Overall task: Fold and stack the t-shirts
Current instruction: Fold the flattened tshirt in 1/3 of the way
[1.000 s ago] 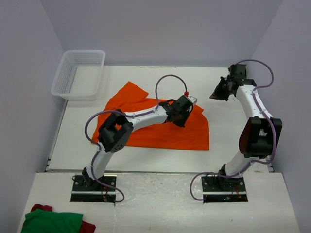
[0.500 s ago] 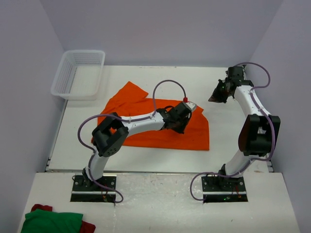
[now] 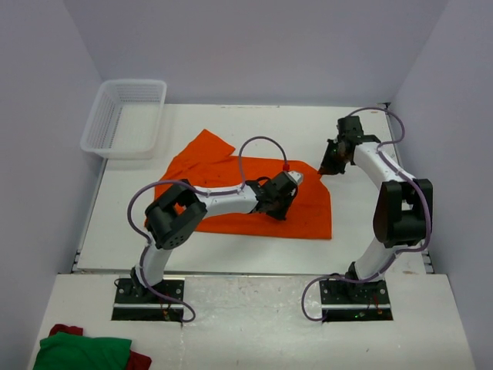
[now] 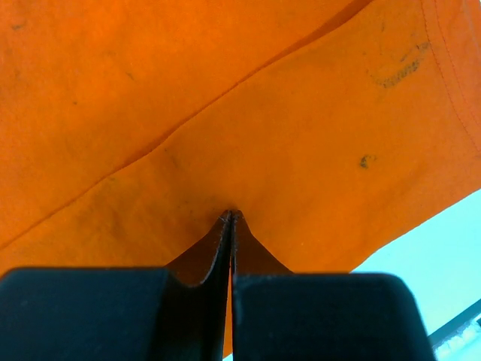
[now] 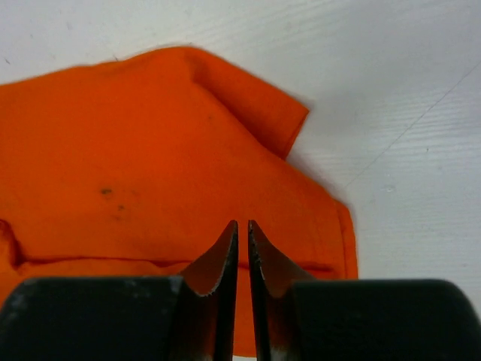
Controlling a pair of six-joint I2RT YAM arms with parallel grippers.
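A: White table, lilac walls, mesh basket in the far-L corner. What's new?

B: R arm's swung in from the far-R side. R gripper now hangs over the far-R corner of the orange t-shirt. L gripper has slid a bit toward the bases and sits low on the shirt's middle.

A: Meaning?

B: Prob. both are setting up one fold: L pins, R goes for the corner. Shirt lies spread mid-table, nothing stacked, so early days imo.

A: Jaws?

B: L: pressed tight together, tips on the fabric. Can't tell if any cloth's nipped between. R: parted by a thin slit, pinching nothing.

A: Wrist cams add what?

B: R wrist shows the short sleeve flipped over at that corner, w/ bare table beyond. In the top view the gripper covers that spot. L wrist shows a diagonal crease and dark specks, which the top cam is too coarse to show. Only the top cam gets the green cloth heap near the L base.
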